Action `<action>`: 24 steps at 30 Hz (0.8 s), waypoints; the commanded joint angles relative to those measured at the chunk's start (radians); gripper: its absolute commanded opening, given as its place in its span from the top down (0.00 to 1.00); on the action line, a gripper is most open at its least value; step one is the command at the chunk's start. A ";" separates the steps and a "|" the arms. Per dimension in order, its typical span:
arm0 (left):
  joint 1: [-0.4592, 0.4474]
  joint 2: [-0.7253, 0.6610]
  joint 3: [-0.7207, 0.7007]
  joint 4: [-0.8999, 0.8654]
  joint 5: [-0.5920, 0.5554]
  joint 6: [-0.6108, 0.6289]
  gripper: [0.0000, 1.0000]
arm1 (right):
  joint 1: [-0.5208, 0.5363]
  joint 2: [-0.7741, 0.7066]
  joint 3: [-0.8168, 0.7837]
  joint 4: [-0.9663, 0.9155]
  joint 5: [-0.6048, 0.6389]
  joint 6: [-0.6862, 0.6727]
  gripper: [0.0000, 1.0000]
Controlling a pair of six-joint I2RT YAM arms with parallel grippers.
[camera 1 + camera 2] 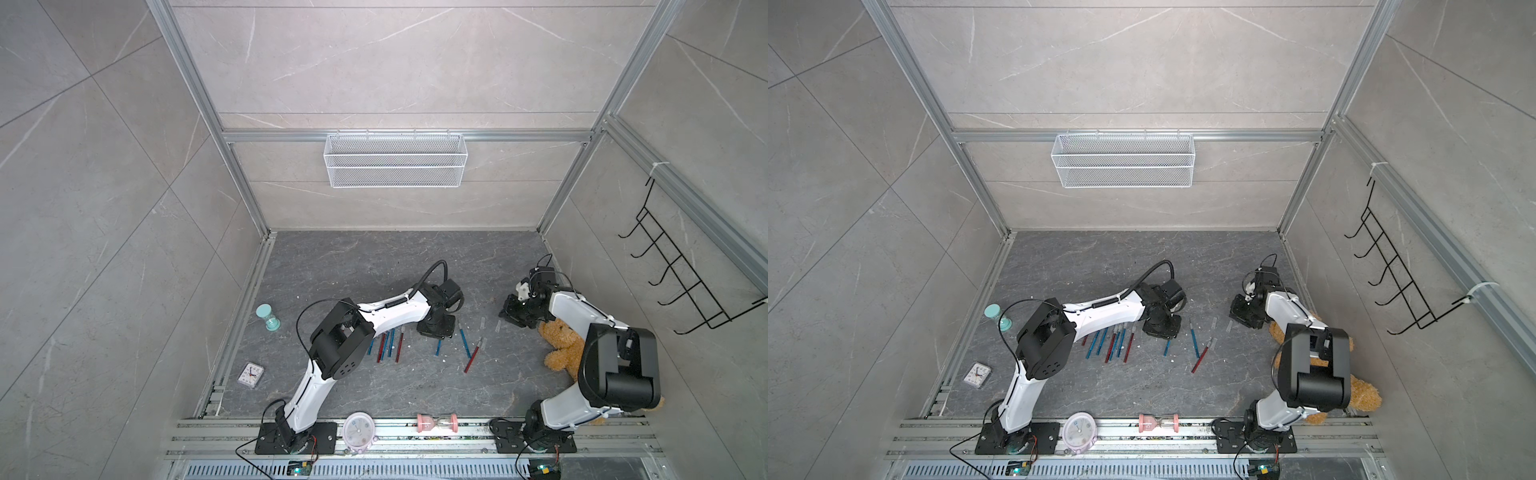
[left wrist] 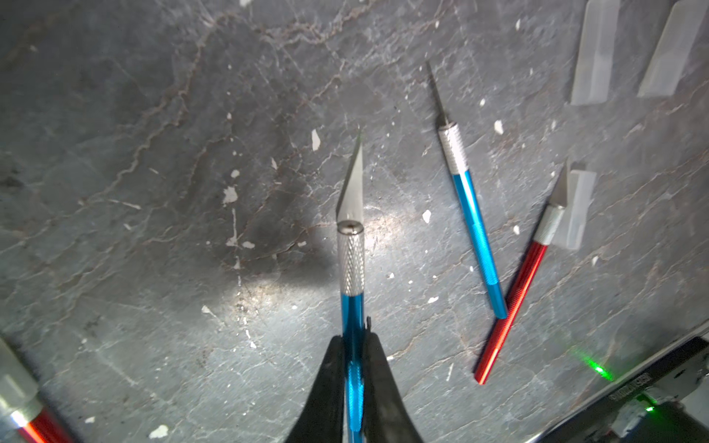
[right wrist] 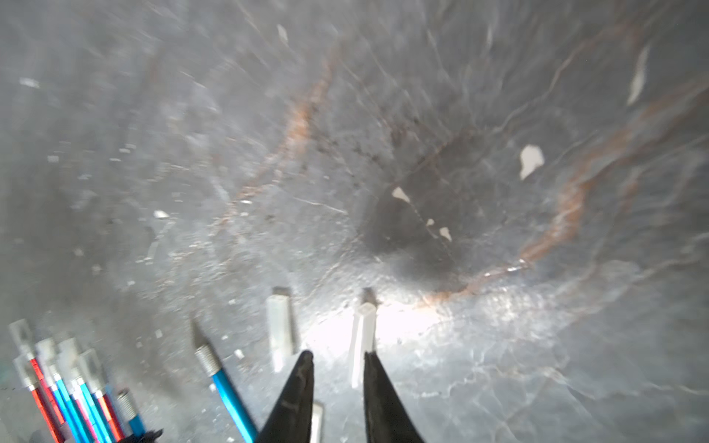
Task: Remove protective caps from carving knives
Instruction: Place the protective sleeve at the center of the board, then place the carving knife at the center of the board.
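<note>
The left tool [image 2: 355, 339] pinches the bare blue knife [image 2: 351, 264], blade pointing straight away from it. The right tool [image 3: 337, 354] stands spread, a loose cap [image 3: 362, 333] lying lengthwise just ahead.

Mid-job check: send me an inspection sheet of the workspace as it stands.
Surface: dark marbled tabletop, white specks scattered.
Job's things: capped knives bunched under the left arm; blue knife, second blue knife and red knife uncapped; loose caps.
Clutter: teddy bear, square clock, pink clock, teal hourglass, pink hourglass.
Grippers: left gripper closed on the blue knife's handle; right gripper open, a cap at its fingertips.
Cables: black cable loops on both arms, no snag seen.
Surroundings: mesh basket, hook rack.
</note>
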 commanded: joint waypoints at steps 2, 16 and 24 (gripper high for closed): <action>-0.004 0.019 0.047 -0.029 -0.022 -0.018 0.78 | 0.007 -0.083 0.020 -0.062 -0.031 -0.027 0.74; -0.005 0.039 0.086 -0.054 -0.033 -0.016 0.58 | 0.026 -0.204 -0.073 -0.065 -0.096 -0.016 0.73; -0.005 0.024 0.090 -0.060 -0.040 -0.020 0.36 | 0.050 -0.242 -0.141 -0.028 -0.162 0.000 0.72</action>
